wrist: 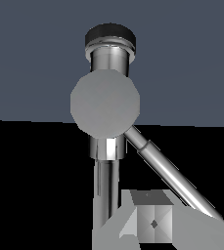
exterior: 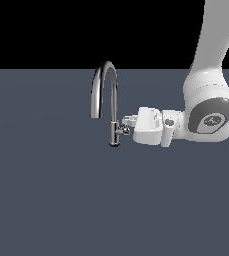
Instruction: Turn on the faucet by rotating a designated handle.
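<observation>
1. You will find no readable text, label, brand, number or sign in either view.
2. The faucet [exterior: 112, 107] carries plain chrome with no marking.
3. The arm's white casing shows a dark round cap [exterior: 212, 119] with a faint pale emblem; you cannot read it as lettering.
4. The desk [exterior: 46, 200] is unmarked grey-blue.

Slate-grey floor [exterior: 46, 200], black backdrop [exterior: 61, 30]
</observation>
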You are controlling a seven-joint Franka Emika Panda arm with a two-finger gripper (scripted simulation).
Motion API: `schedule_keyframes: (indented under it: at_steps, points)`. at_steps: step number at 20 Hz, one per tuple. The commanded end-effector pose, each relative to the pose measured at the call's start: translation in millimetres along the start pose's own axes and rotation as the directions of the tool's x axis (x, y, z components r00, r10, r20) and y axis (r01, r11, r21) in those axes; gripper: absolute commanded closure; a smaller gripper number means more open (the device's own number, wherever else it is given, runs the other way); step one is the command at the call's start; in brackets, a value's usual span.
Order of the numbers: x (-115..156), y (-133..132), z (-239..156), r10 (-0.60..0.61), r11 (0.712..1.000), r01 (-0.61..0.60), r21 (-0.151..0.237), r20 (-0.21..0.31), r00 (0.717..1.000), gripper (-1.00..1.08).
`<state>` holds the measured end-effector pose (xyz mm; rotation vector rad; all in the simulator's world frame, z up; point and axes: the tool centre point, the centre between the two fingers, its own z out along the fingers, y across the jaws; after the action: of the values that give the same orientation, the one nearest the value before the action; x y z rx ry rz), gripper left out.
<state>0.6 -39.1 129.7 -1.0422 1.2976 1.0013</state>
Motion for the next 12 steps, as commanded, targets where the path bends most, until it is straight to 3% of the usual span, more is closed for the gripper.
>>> schedule_keyframes:
  at_steps: [1, 4, 5, 12]
  points:
    - [12, 19, -6, 0.024, 1.0, -0.024, 0.0, 0.0, 1.0, 1.08]
    - [15, 28, -6, 0.024, 1.0, -0.024, 0.0, 0.0, 1.0, 1.08]
    - [3, 15, 2, -0.002, 1.0, 0.002, -0.008, 0.006, 1.0, 1.08]
    - [47, 34, -4, 0.016, 1.0, -0.016, -0.003, 0.002, 1.0, 1.08]
